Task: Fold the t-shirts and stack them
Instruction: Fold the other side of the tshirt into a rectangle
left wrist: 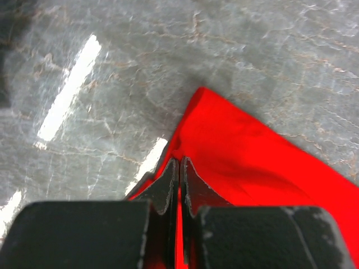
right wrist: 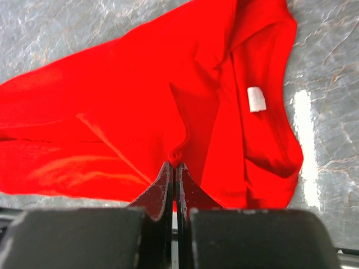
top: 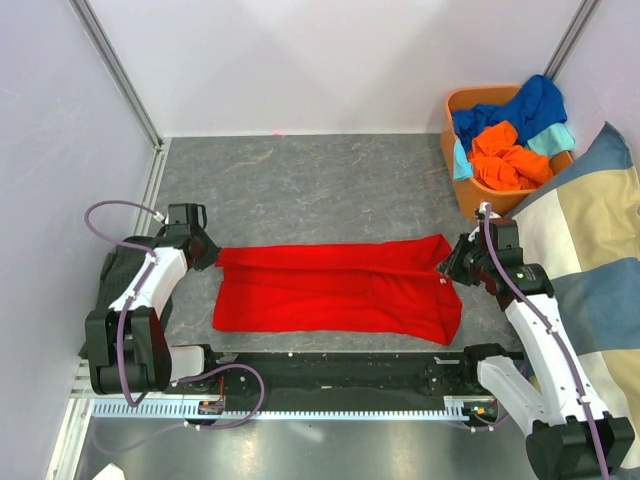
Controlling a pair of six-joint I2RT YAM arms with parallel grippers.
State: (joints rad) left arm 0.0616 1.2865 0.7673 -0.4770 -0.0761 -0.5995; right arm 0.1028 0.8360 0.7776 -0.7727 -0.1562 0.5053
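A red t-shirt (top: 335,288) lies spread across the grey table, folded lengthwise, its white label (right wrist: 257,99) showing near the right end. My left gripper (top: 207,252) is shut on the shirt's left far corner (left wrist: 224,145), with red cloth pinched between its fingers (left wrist: 166,188). At the shirt's right far edge my right gripper (top: 452,262) is shut on a small pucker of the red fabric (right wrist: 176,154). Orange (top: 505,157), royal blue (top: 525,108) and light teal (top: 556,138) t-shirts are heaped in an orange basket (top: 458,170) at the back right.
A big blue-and-beige checked cushion (top: 595,225) leans at the right edge, just behind my right arm. White walls with metal rails close the table at the back and left. A black rail with cables (top: 330,368) runs along the near edge.
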